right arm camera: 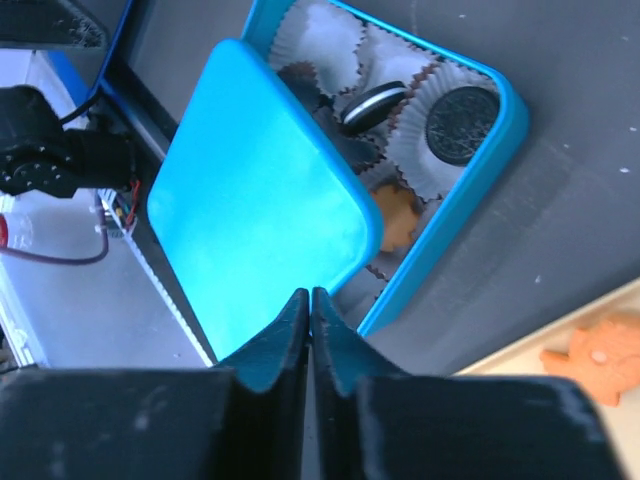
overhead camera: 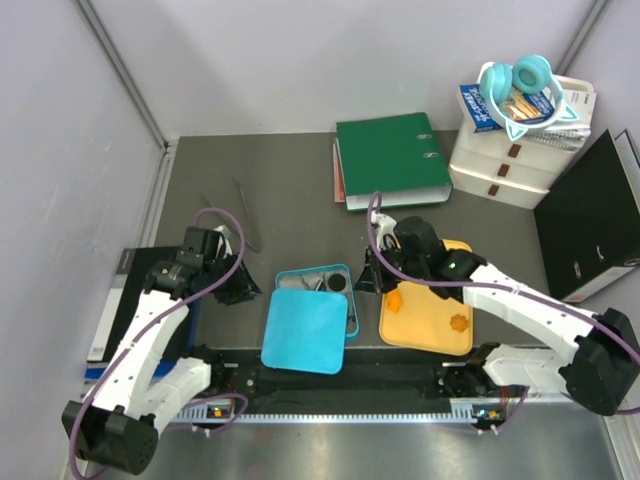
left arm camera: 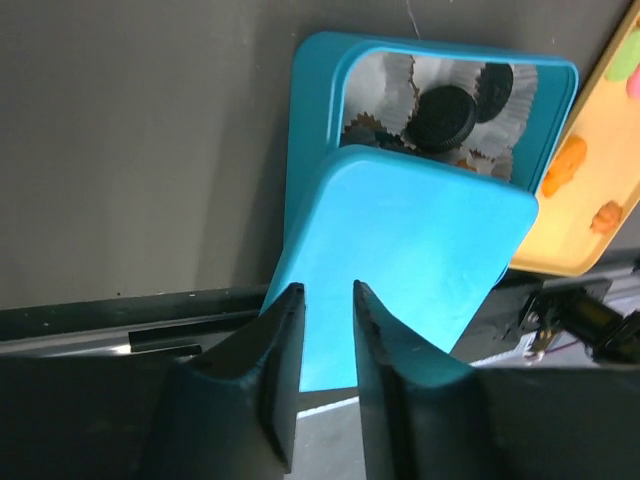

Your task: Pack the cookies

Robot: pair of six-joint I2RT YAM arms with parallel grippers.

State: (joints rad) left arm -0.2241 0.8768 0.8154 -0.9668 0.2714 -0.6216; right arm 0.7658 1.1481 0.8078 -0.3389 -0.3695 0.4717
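Top view – left fingers [overhead camera: 238, 290]: well above the desk [overhead camera: 280, 190], just left of the tin [overhead camera: 300, 270]; from here we cannot judge their gap.
Top view – right fingers [overhead camera: 372, 280]: between the tin and the tray [overhead camera: 430, 335], at the tray's left edge.
Top view – lid [overhead camera: 305, 330]: lies askew over the tin's near part, and only the far and right strips show.
Top view – cookies [overhead camera: 459, 322]: we count two orange ones on the tray, well apart; those in the tin are too small to sort.
Top view – behind: a green binder [overhead camera: 392, 158], and white drawers [overhead camera: 505, 170] with headphones [overhead camera: 520, 80] on top.
Left wrist – left fingers [left arm camera: 290, 320]: apart by a narrow gap, with nothing between them.
Left wrist – cookies: a round black one [left arm camera: 440, 115] sits in a paper liner [left arm camera: 385, 85] in the tin [left arm camera: 312, 120]; two orange ones [left arm camera: 565, 165] lie on the tray [left arm camera: 570, 235].
Right wrist – right fingers [right arm camera: 310, 320]: pressed together, holding nothing, above the lid [right arm camera: 260, 200].
Right wrist – cookies: in the tin [right arm camera: 500, 130] we see one black one [right arm camera: 462, 125] lying flat, one dark one [right arm camera: 372, 105] on edge, and an orange one [right arm camera: 400, 215] beside the lid's edge; another orange one [right arm camera: 600, 355] is on the tray [right arm camera: 620, 305].
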